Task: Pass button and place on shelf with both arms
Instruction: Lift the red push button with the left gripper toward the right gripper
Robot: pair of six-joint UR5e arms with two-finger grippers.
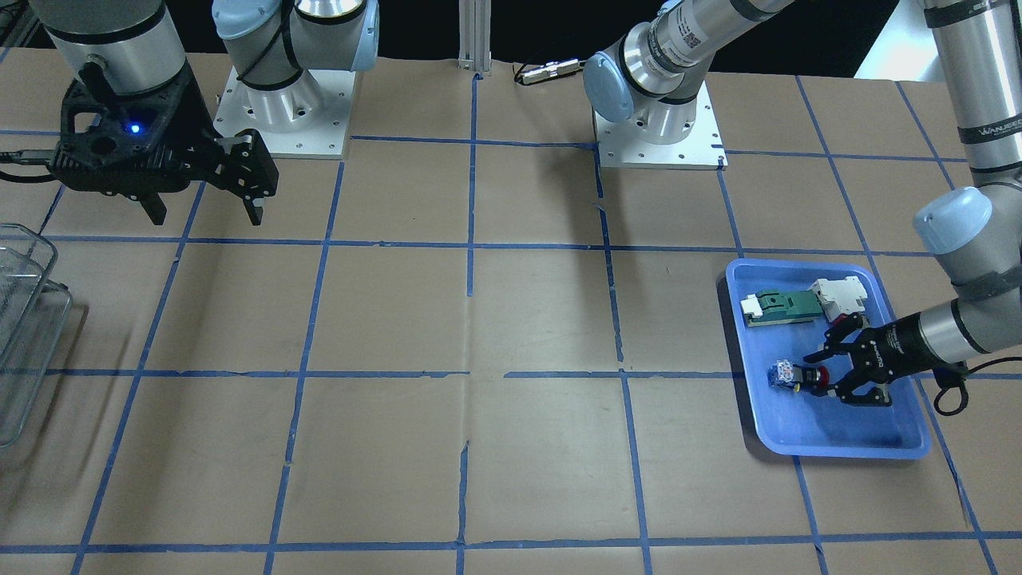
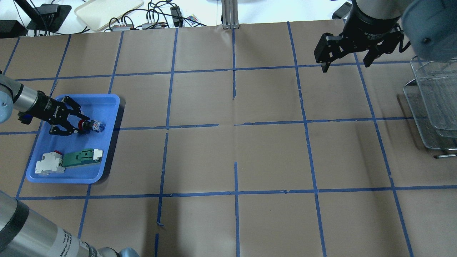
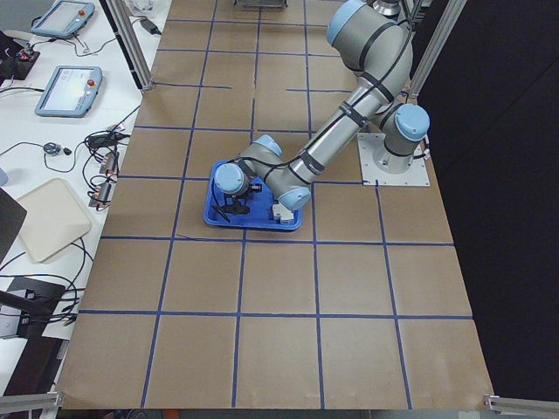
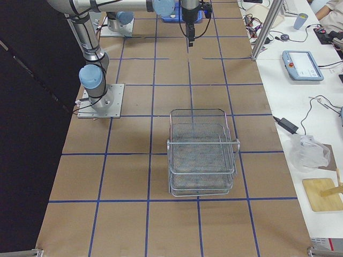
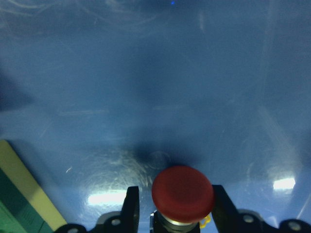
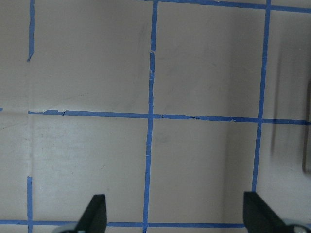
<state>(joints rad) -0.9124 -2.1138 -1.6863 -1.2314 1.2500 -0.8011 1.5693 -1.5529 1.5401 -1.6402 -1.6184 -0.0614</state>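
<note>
Inside blue tray (image 2: 107,101), left side: button (image 2: 92,125) stands upright, long axis in line with left gripper (image 2: 82,125), red head between its spread fingers, unpinched. Right gripper (image 2: 345,67) spread, empty, well apart, beside shelf (image 2: 433,103).

One worktop (image 1: 511,319) bears one blue tray (image 1: 846,444) and one wire shelf (image 4: 202,176). Three parts are in the tray: one button (image 1: 793,376), one green-and-white flat part (image 1: 786,307), one white block (image 1: 840,296). Two arms, left arm (image 1: 950,327) and right arm (image 1: 104,40); two pincers, left pincer (image 1: 823,375) and right pincer (image 1: 206,217).
</note>
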